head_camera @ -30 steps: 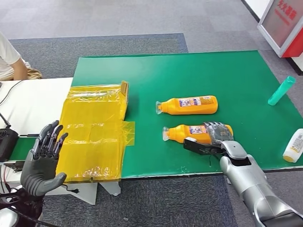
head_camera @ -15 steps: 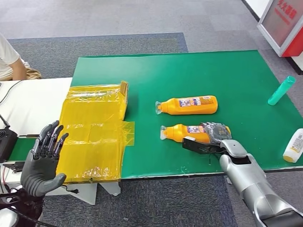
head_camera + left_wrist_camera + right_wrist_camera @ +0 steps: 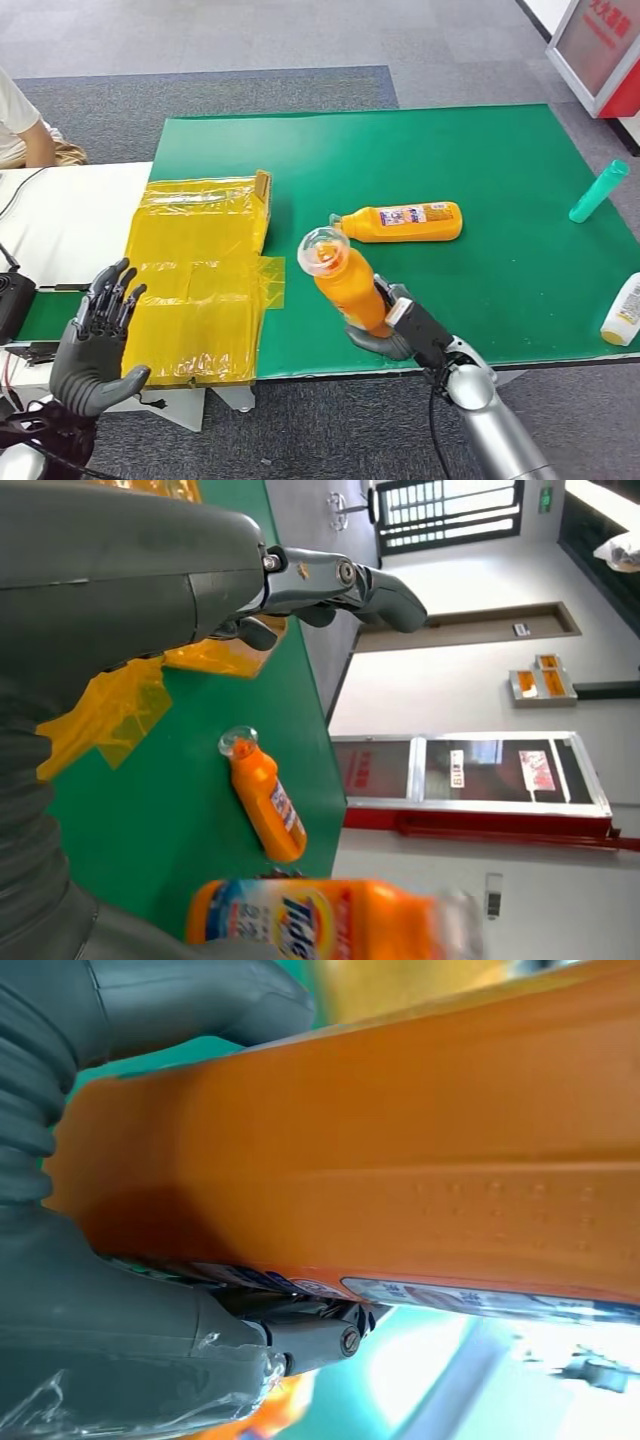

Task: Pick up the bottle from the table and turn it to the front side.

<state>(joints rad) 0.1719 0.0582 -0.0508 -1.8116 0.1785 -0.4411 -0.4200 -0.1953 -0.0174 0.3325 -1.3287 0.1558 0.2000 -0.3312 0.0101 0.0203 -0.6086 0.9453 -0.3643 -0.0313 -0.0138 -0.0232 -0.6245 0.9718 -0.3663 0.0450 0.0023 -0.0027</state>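
The right hand [image 3: 389, 330] grips an orange bottle [image 3: 343, 280] around its lower body and holds it lifted off the green worktop [image 3: 490, 160], near the front edge. The bottle stands tilted, clear cap uppermost and leaning toward the robot's left. In the right wrist view the thumb [image 3: 204, 1000] lies along one side of the orange body [image 3: 377, 1140], darker fingers press the opposite side, and part of a printed label shows at the lower edge. In the left wrist view the held bottle [image 3: 332, 920] appears blurred, label visible.

The left hand [image 3: 94, 340] is raised at the robot's left, palm forward, fingers spread apart, holding nothing. It sits by the front left corner of the yellow taped sheet [image 3: 200, 280], which covers the join between the green surface and a white table [image 3: 68, 220].

Count of bottles: two orange, namely the held one and a second orange bottle [image 3: 400, 222] lying on its side just behind it, cap pointing toward the yellow sheet; the two are apart. One teal bottle [image 3: 598, 190] lies tilted near the right edge. One white bottle [image 3: 623, 310] lies at the right front corner, partly cut off by the picture edge.

Open room: the far half of the green surface is bare, as is the stretch between the orange bottles and the teal one. A person's arm [image 3: 23, 130] shows at the far left, behind the white table.
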